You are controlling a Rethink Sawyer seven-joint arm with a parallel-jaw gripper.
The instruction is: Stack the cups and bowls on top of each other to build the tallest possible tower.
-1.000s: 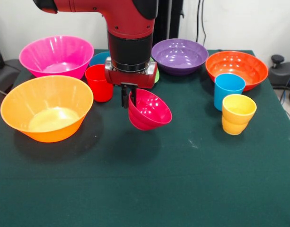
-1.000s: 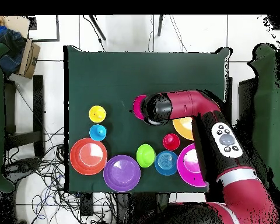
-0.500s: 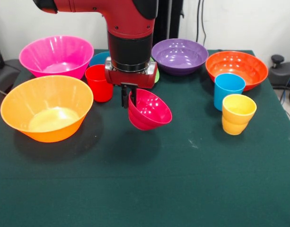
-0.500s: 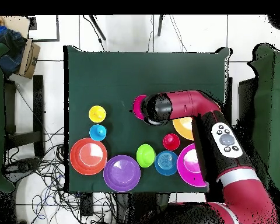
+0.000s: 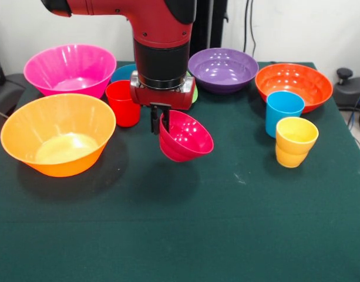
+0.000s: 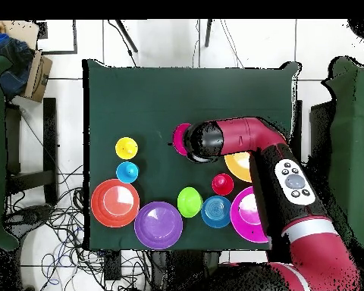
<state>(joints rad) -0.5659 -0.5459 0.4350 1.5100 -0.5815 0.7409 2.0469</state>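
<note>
Our gripper [image 5: 160, 122] is clamped on the rim of the crimson-pink bowl [image 5: 187, 137], one finger inside the wall and one outside, and the bowl hangs from that pinch clear of the green table [image 5: 185, 235], tilted so its mouth faces up and toward the camera's right in the front view. The relation that matters for the coming move is where this bowl hangs against a base to set it on. In the front view the yellow-orange bowl [image 5: 57, 133] sits to the left of the gripper and a little nearer the camera, near but not touching, with the red cup [image 5: 123, 103] just behind the gripper on the same side and the large pink bowl [image 5: 70, 69] farther back. The purple bowl [image 5: 222, 69] is behind and to the right, the orange bowl [image 5: 294, 85] well apart at the right, and the sky-blue cup [image 5: 283, 111] and yellow cup [image 5: 295, 141] stand close together in front of it. From above, the held bowl shows only as a crimson sliver beside the arm [image 6: 238, 136], with the green bowl [image 6: 188, 202] and small blue bowl [image 6: 215, 212] closer to the robot's base. Nothing is stacked yet, so we judge the tower not begun. Since the bowl hangs tilted, we would expect to level it before lowering it onto anything.
</note>
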